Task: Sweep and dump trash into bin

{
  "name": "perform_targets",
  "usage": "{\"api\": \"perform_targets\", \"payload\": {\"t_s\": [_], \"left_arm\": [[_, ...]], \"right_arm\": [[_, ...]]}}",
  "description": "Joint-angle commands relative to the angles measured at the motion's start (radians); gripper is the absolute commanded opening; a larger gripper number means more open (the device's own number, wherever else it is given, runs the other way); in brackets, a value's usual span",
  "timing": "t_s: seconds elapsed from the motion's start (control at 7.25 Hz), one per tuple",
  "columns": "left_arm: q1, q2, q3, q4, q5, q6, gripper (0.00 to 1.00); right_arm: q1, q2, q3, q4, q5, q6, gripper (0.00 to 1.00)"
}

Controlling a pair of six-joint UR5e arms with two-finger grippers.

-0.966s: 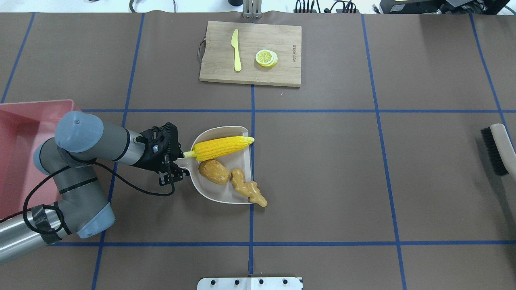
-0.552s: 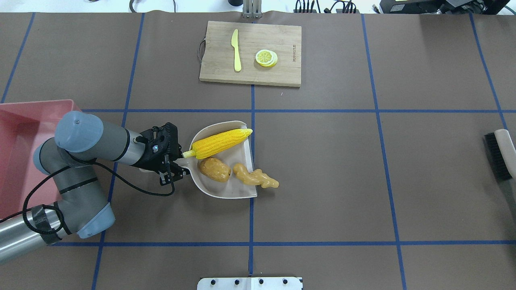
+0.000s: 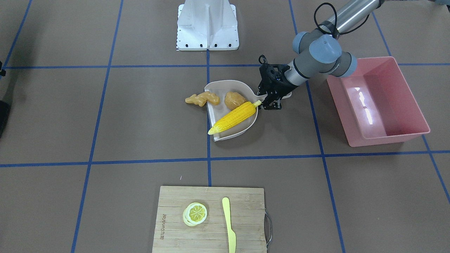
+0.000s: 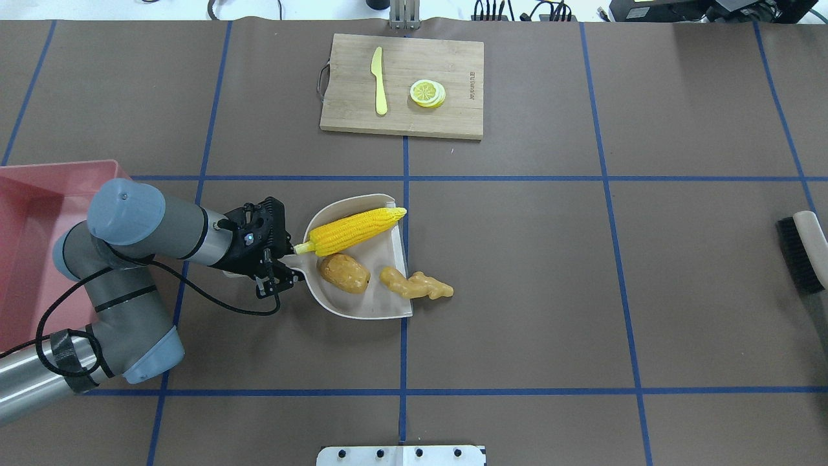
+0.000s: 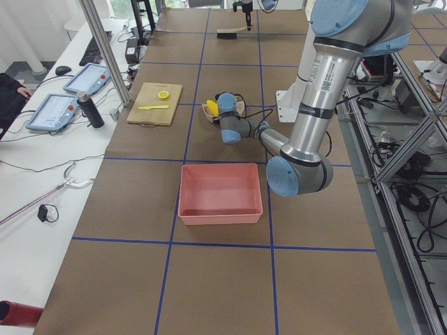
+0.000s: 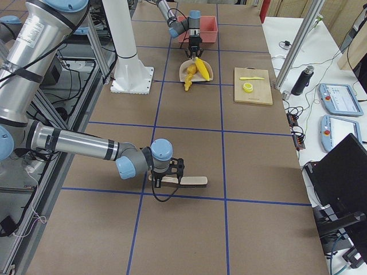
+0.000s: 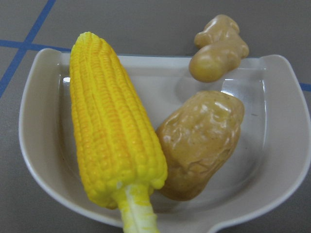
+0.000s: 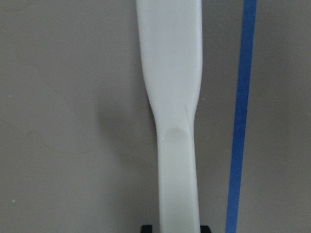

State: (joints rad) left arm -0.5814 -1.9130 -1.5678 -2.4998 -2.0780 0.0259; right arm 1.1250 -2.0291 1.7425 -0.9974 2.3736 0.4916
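My left gripper is shut on the handle of the beige dustpan, which sits near the table's middle. The yellow corn cob and the brown potato lie inside the pan. The tan ginger root lies across the pan's open mouth, mostly out on the table. The left wrist view shows the corn, potato and ginger. The pink bin stands empty behind the left arm. My right gripper is open just over the brush handle.
A wooden cutting board at the table's far side carries a pale yellow knife and lemon slices. The brush sits at the table's right edge. The robot's white base plate is at the near edge.
The dustpan has turned a little, its mouth swinging away from the robot. The ginger has slid right, further out of the mouth. The brush has shifted slightly right.
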Motion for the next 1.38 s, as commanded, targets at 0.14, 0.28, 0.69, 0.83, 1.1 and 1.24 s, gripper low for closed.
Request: {"api": "perform_targets", "payload": {"t_s": [0.14, 0.28, 0.69, 0.83, 1.1, 1.24], "left_arm": [[0.0, 0.0, 0.0, -0.001, -0.001, 0.0, 0.0], [0.0, 0.0, 0.0, 0.001, -0.001, 0.0, 0.0], [0.0, 0.0, -0.004, 0.003, 0.001, 0.002, 0.0], [0.0, 0.0, -0.006, 0.006, 0.001, 0.002, 0.0], [0.0, 0.0, -0.006, 0.007, 0.001, 0.003, 0.0], [0.0, 0.0, -0.008, 0.009, 0.001, 0.003, 0.0]], "right_arm": [[0.009, 0.001, 0.011, -0.003, 0.009, 0.002, 1.0], [0.009, 0.003, 0.012, -0.003, 0.009, 0.002, 0.99], [0.006, 0.009, -0.004, -0.003, 0.006, 0.001, 0.91], [0.004, 0.012, -0.009, -0.004, 0.006, -0.001, 0.81], [0.006, 0.01, -0.012, -0.004, 0.007, -0.001, 0.0], [0.007, 0.009, -0.012, -0.004, 0.009, -0.002, 0.0]]}}
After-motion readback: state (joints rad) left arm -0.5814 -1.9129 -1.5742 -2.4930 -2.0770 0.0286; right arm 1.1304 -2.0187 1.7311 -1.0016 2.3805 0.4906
